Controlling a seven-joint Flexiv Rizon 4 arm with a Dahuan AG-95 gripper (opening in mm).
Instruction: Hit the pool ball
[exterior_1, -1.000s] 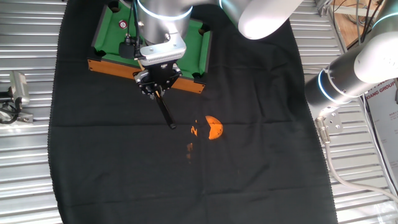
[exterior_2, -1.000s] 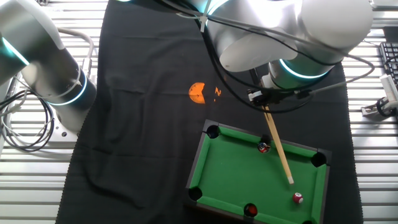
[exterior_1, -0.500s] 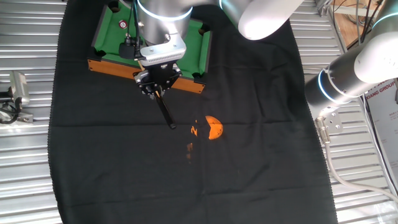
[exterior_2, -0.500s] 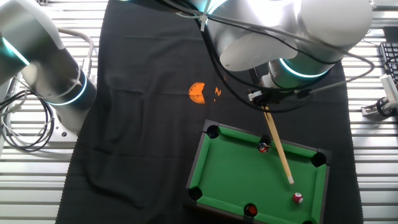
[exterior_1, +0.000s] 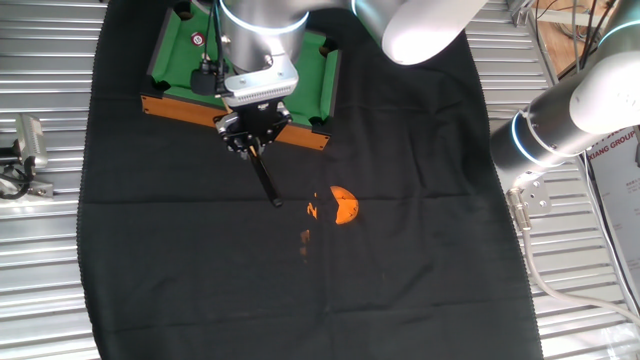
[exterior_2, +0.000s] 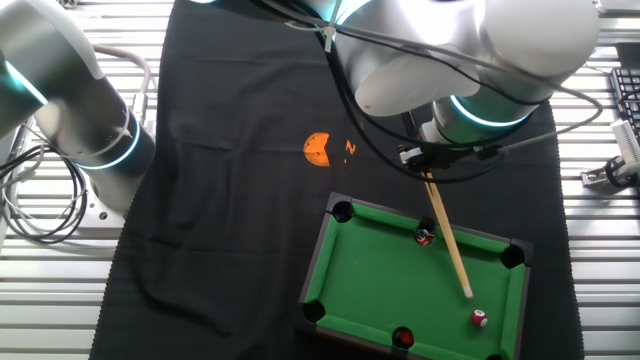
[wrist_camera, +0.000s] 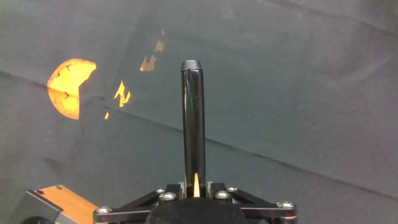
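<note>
A thin wooden cue (exterior_2: 448, 243) is being pinched between the fingers of the gripper (exterior_2: 428, 172), which is being held just above the near rail of the green toy pool table (exterior_2: 380, 275) on the cloth-covered bench (exterior_2: 230, 200). In the hand view, the dark butt of the cue is being seen rising straight up from between the fingers, pressed against it on both sides.

The pool ball (exterior_2: 480, 319), bright red with a white spot, is lying on the felt near a far corner of the toy table, just beyond the cue's pale tip and slightly off to one side of it. The cue's long axis is being pointed from the gripper diagonally across the felt, roughly toward that ball. A darker red ball (exterior_2: 424, 237) is sitting just beside the shaft, nearer the gripper, and is not the target.

Whether the tip is quite lined up with the ball's centre is hard to be judged from here; a short push along the cue's axis appears to be called for.
</note>
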